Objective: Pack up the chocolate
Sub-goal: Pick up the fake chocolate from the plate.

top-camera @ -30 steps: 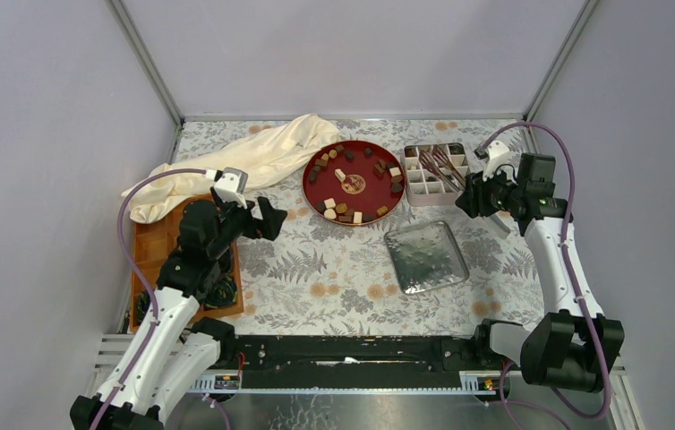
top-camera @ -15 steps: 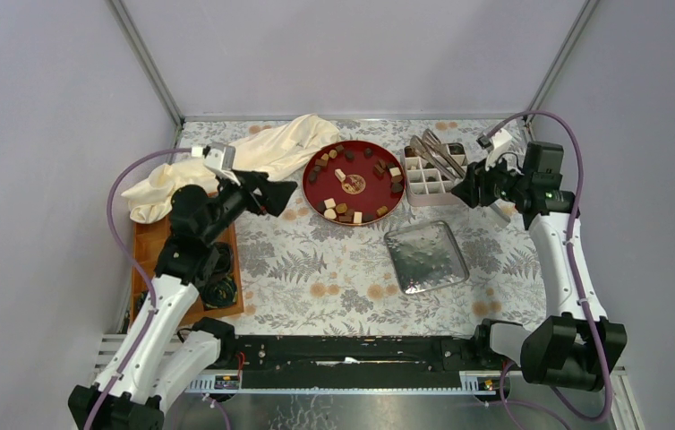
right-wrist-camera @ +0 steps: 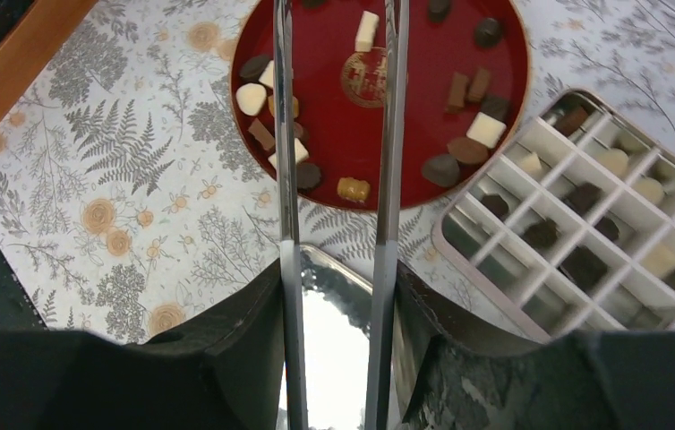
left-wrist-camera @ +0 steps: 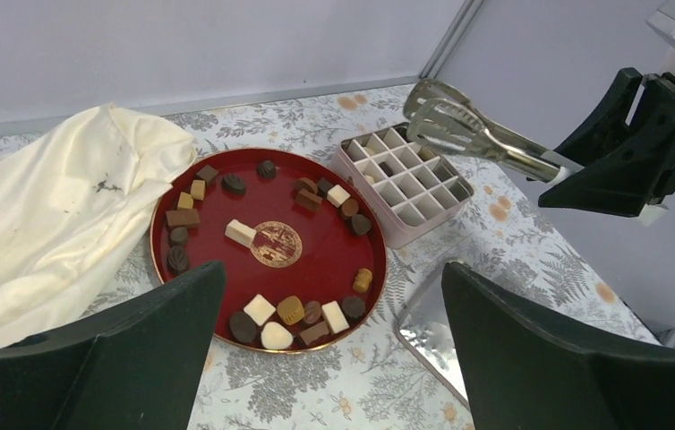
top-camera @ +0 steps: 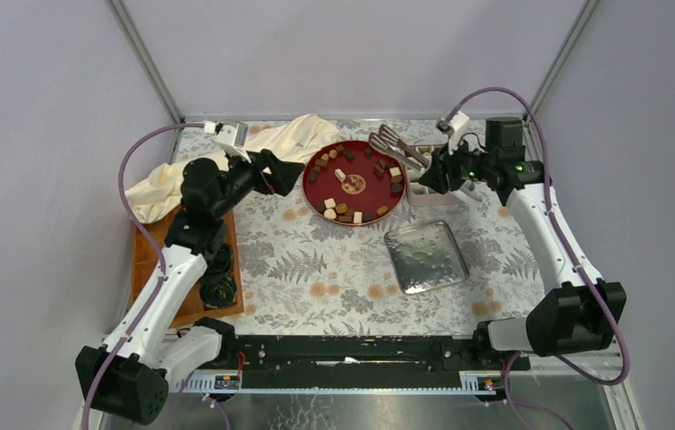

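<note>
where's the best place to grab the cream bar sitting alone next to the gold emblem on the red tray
Best to pinch the cream bar across its two long sides, at mid-length, coming straight down from above with the tongs held in the right gripper. It lies flat on the red tray with bare tray on both long sides, so the tips have room there.

- Tongs point(left-wrist-camera: 486, 143): polished bare metal, mirror-bright.
- Plate point(left-wrist-camera: 217, 278): smooth, glossy red.
- Lid point(top-camera: 425, 256): shiny, reflective metal.
- Cloth point(left-wrist-camera: 47, 224): cream fabric, matt and creased.
- Tray point(top-camera: 150, 246): matt brown wood.
- Worktop point(top-camera: 316, 269): matt, fern-printed covering.
- Chocolate point(left-wrist-camera: 240, 233): smooth, with a faint sheen.
</note>
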Robot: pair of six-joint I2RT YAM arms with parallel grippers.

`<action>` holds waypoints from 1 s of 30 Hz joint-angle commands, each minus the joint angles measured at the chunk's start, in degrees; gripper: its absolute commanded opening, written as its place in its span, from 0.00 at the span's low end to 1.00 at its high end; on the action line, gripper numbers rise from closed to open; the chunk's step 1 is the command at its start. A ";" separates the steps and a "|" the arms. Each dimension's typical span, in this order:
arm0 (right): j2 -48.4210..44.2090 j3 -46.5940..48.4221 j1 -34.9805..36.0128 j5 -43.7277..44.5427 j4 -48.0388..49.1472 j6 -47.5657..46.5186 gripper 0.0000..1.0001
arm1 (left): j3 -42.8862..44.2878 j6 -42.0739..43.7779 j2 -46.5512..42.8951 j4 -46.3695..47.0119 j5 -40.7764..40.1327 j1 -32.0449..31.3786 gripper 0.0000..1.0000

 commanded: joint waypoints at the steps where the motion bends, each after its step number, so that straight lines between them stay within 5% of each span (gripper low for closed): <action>1: 4.26 7.95 5.31 3.99 -1.09 -1.65 0.47 | 0.64 3.90 4.00 7.25 -0.50 -0.20 0.99; 6: 11.33 14.58 9.53 9.72 -4.36 -2.97 0.47 | 5.69 0.14 13.01 13.21 2.35 0.57 0.99; 11: 17.88 20.30 13.32 17.16 -7.28 -3.50 0.47 | 13.03 1.98 19.67 8.97 1.73 0.68 0.99; 19: 28.43 26.42 15.09 21.46 -8.75 -2.00 0.47 | 7.59 3.01 18.92 10.17 -1.95 2.01 0.99; 30: 44.35 41.41 16.25 27.53 -13.39 -1.22 0.47 | 6.59 -9.80 22.76 15.04 5.19 8.95 0.99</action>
